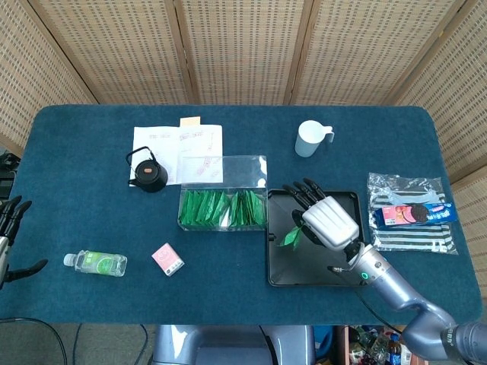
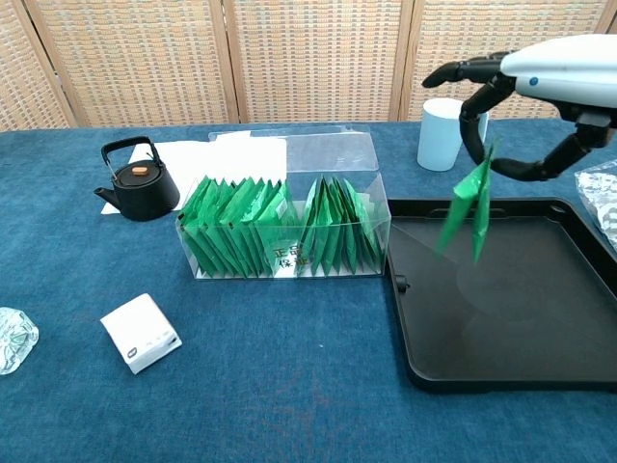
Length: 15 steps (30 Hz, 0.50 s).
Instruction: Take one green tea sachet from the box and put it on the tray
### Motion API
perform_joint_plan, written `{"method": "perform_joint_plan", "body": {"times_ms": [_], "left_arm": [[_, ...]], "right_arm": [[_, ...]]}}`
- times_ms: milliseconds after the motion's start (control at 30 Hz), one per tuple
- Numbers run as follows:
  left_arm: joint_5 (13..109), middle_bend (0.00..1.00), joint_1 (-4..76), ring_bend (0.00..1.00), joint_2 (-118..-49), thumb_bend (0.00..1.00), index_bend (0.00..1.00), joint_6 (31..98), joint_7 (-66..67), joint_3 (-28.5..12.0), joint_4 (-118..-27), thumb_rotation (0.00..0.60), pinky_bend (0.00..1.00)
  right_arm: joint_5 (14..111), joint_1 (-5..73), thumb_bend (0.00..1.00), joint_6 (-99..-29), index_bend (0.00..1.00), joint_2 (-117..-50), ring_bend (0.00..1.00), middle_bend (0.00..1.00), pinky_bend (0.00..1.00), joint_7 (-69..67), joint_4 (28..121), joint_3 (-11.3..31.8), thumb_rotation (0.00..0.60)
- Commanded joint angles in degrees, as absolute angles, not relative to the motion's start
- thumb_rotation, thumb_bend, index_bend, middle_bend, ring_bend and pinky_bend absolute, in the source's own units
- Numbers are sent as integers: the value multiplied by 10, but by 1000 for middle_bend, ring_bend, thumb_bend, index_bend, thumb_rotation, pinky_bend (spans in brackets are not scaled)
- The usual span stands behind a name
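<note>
Right hand point(image 2: 540, 101) pinching two green tea sachets point(image 2: 465, 209), dangling under it over black tray point(image 2: 540, 376); clear box point(image 2: 289, 236) to its left; left hand point(image 1: 9, 236) open, far left

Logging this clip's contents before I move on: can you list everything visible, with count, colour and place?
held sachets: two, green, hanging above the tray
tray: one, black, right of the box
box: one, clear, mid-table, full of green sachets
kettle: one, black, left of the box
papers: white sheets, behind the kettle
cup: one, pale blue, far side
bottle: one, clear with green label, near left
small carton: one, pink and white, near the bottle
cookie box: one, blue, on a clear striped packet, far right
table: one, dark blue cloth
left hand: black, at the table's left edge
right hand: silver and black, holds the sachets
</note>
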State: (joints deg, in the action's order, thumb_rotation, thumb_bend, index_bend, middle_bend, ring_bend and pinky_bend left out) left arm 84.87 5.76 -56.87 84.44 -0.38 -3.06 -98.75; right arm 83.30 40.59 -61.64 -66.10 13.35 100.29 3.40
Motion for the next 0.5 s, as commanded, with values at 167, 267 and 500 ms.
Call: {"method": "perform_joint_plan", "body": {"times_ms": [167, 267, 500], "left_arm": [[848, 0, 59, 0, -568, 60, 0, 842, -6, -31, -987, 600, 0], [851, 0, 58, 0, -567, 59, 0, 844, -7, -30, -988, 600, 0], [863, 0, 54, 0, -573, 59, 0, 857, 1, -27, -986, 600, 0]], "right_arm": [[771, 382, 96, -622, 118, -620, 0, 0, 81, 184, 1024, 46, 600], [783, 365, 85, -649, 117, -605, 0, 0, 79, 173, 1034, 48, 600], [843, 288, 0, -758, 82, -584, 0, 0, 21, 128, 1063, 29, 600]]}}
